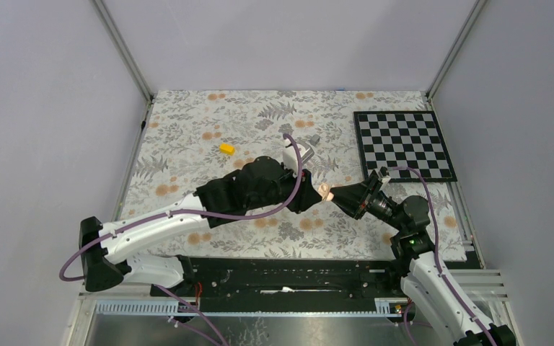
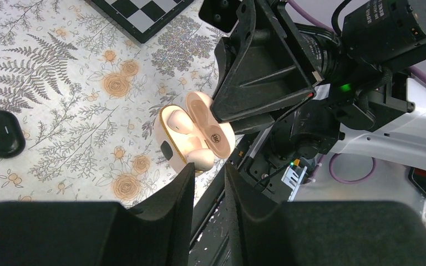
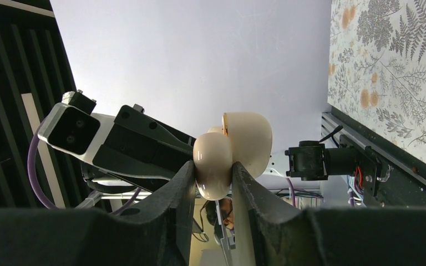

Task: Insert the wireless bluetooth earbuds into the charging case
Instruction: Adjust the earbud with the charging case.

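From above, your right gripper (image 1: pixel 330 193) clamped a glossy cream plastic clamshell charging case (image 1: pixel 324 190) at centre frame. In the left wrist view it stood hinged open mid-frame, two smooth pale earbuds inside, the lid's mark unreadable; your left gripper (image 2: pixel 208 172) sat just below, jaws narrowly apart, grip impossible to tell. In the right wrist view, matte black fingers (image 3: pixel 183 183) squeezed its rounded shell.
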`<state>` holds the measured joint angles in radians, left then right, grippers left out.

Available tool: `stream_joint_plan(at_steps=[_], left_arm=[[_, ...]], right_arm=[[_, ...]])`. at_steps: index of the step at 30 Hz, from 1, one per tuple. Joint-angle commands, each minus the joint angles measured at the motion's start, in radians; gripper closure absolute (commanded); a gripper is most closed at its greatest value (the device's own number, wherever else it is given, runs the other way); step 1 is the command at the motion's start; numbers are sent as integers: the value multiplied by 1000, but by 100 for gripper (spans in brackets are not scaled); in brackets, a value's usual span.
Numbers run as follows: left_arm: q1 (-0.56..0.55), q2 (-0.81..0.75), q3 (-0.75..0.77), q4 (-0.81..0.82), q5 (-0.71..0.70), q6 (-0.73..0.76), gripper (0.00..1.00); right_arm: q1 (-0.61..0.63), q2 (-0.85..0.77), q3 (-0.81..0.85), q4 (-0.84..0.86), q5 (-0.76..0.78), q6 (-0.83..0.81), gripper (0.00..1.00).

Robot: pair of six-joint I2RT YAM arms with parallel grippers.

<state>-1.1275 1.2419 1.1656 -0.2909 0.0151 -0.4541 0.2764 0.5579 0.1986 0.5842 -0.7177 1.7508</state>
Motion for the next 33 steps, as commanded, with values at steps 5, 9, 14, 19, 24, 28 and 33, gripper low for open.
stream_joint_plan(at_steps=[5,9,14,19,24,28,33], left_arm=[[-8,16,52,34,-11,23,75],[-8,17,54,33,-11,31,79],[-8,31,72,9,-45,52,83],[-8,42,83,-7,-67,61,77],[-8,47,90,-5,-82,66,75],[-8,44,91,-7,-101,72,74],[-8,36,85,-6,-126,73,62]], right_arm=[[6,-21,4,32,-3,-4,100],[7,-24,2,32,-3,-4,100],[6,-30,-2,24,-6,-7,100],[6,-37,0,17,-11,-10,100],[6,-45,5,8,-12,-12,100],[6,-46,5,5,-12,-13,100],[6,-41,9,5,-13,-16,100]])
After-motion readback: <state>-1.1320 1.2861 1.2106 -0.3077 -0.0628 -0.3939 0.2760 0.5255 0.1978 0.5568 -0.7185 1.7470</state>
